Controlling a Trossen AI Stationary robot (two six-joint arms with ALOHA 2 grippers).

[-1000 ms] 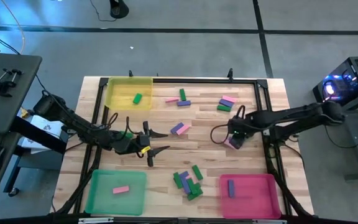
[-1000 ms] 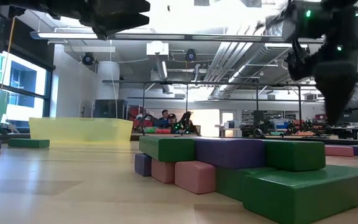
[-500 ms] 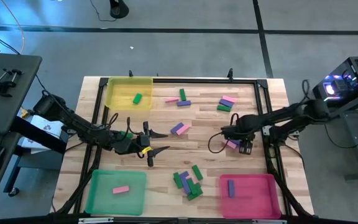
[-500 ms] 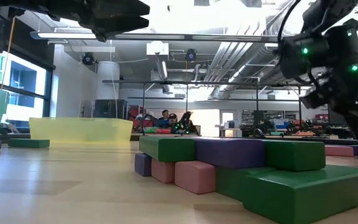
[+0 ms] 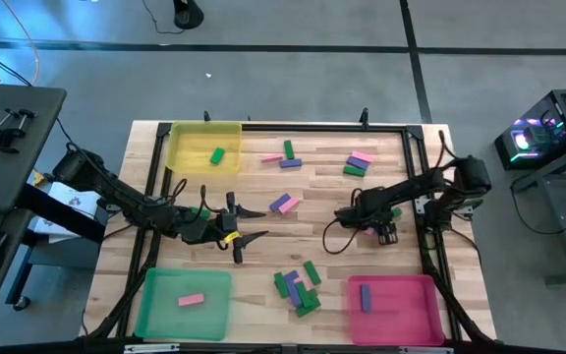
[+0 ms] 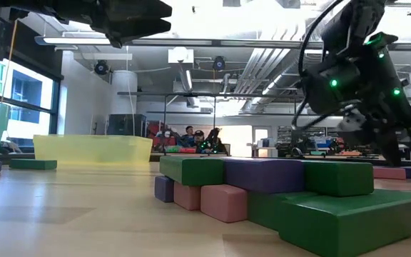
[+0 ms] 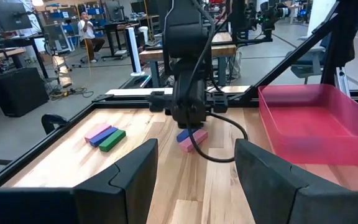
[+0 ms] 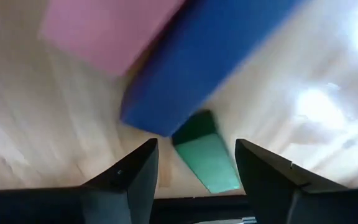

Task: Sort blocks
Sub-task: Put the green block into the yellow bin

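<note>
Where trays count three (image 5: 204,146): one block (image 5: 217,155) each.

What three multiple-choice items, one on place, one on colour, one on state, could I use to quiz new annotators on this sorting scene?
1. Where is the right pincer?
A. above the yellow tray
B. low over blocks near the table's right edge
C. inside the green tray

2. What colour is the block in the pink-red tray?
A. green
B. pink
C. purple-blue

3. How does the left pincer stand?
A. open, holding nothing
B. shut on a green block
C. shut on a pink block

Answers:
1 B: the high view shows it by the right rail, and its wrist view shows a pink block and a blue block close below.
2 C: one purple-blue block lies there.
3 A: its fingers are spread with only table between them.
</note>
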